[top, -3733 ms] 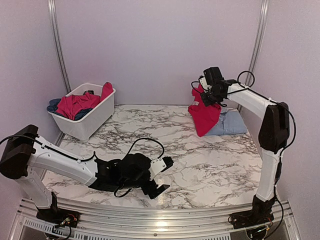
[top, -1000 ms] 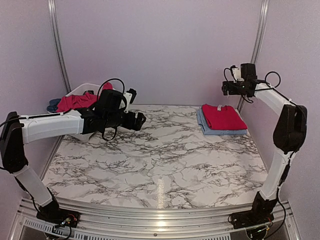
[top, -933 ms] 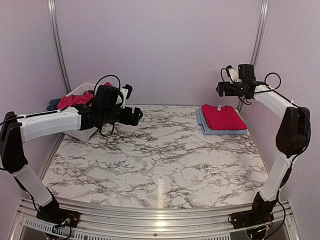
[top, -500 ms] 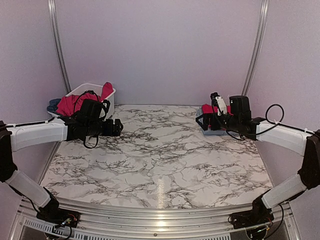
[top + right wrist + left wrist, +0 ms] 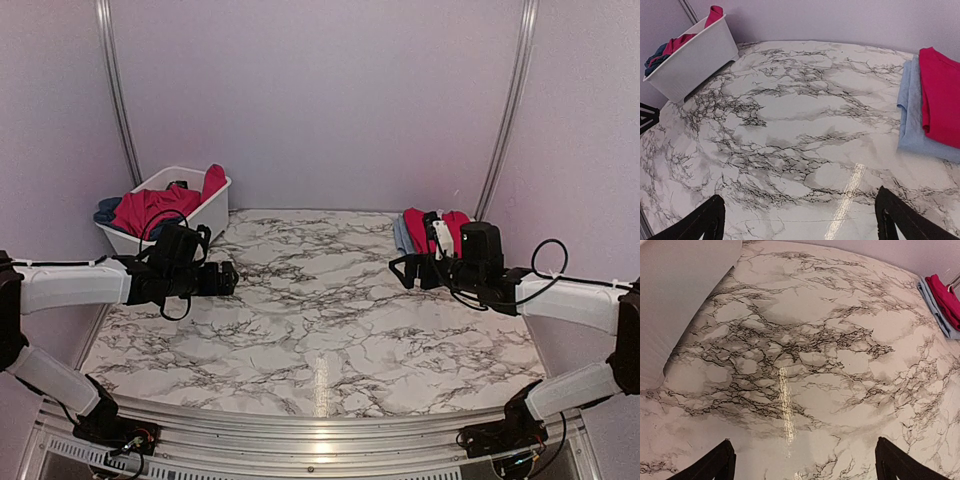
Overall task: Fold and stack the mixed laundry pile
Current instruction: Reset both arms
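Note:
The mixed laundry pile (image 5: 150, 208) of red and dark blue garments fills a white basket (image 5: 207, 218) at the back left. At the back right lies a folded stack: a red garment (image 5: 942, 90) on a light blue shirt (image 5: 912, 112), partly hidden behind my right arm in the top view. My left gripper (image 5: 227, 278) hovers low in front of the basket, open and empty. My right gripper (image 5: 400, 269) hangs in front of the stack, also open and empty. Both wrist views show only bare marble between the fingertips (image 5: 715, 467) (image 5: 902, 220).
The marble table (image 5: 320, 320) is walled by lilac panels at the back and sides. The basket's white wall (image 5: 680, 290) is close on the left gripper's left. The left gripper's tip (image 5: 646, 117) shows at the right wrist view's left edge.
The right arm has come down and pulled toward the near side. The left gripper moved from the middle of the table to in front of the basket; the right gripper dropped from above the stack to in front of it. The left stayed open; the right opened.

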Robot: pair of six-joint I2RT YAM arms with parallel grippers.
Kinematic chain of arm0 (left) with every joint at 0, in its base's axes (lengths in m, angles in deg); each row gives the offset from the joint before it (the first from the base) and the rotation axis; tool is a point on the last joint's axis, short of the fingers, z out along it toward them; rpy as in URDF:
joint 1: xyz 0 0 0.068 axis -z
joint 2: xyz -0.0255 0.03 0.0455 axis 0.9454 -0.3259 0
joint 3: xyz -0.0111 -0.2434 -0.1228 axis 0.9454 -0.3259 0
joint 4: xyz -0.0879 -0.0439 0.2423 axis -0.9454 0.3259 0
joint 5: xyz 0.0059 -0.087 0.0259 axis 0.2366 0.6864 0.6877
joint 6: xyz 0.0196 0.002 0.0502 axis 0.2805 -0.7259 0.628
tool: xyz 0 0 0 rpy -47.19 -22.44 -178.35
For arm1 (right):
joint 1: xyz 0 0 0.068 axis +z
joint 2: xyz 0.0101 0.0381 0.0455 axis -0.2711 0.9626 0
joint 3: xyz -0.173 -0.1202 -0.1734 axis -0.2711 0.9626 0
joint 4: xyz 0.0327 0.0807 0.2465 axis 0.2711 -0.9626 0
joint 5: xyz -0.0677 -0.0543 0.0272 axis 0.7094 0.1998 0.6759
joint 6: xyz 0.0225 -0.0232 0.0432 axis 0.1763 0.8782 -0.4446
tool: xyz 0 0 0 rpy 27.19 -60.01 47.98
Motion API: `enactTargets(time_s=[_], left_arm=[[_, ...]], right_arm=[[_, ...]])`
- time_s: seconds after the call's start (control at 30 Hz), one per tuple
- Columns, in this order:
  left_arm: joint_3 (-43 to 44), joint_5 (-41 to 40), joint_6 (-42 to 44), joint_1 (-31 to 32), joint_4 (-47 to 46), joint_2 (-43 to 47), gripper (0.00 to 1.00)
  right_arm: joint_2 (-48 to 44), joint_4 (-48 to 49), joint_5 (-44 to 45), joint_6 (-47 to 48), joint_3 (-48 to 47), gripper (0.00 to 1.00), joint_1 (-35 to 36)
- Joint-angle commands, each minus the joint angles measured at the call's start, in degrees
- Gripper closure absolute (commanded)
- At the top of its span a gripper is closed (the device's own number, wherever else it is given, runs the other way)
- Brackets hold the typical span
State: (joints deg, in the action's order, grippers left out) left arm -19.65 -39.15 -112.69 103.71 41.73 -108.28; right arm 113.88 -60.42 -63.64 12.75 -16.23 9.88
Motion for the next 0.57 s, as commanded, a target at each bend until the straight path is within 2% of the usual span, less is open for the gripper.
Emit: enactTargets(time_s=[0.0, 0.17, 0.53], left_arm=[[2.0, 0.7, -0.4, 0.1, -2.2, 0.2, 0.01], [2.1, 1.1, -0.7, 0.1, -2.7, -0.1, 0.01], [2.2, 0.9, -0.6, 0.1, -2.9, 0.0, 0.01]], right_arm=[[-0.2, 1.3, 1.5, -0.2, -2.5, 0.01, 0.2], [1.3, 0.2, 5.1, -1.9, -3.2, 0.02, 0.2], [1.2, 1.8, 4.1, -1.2, -2.3, 0.01, 0.2]])
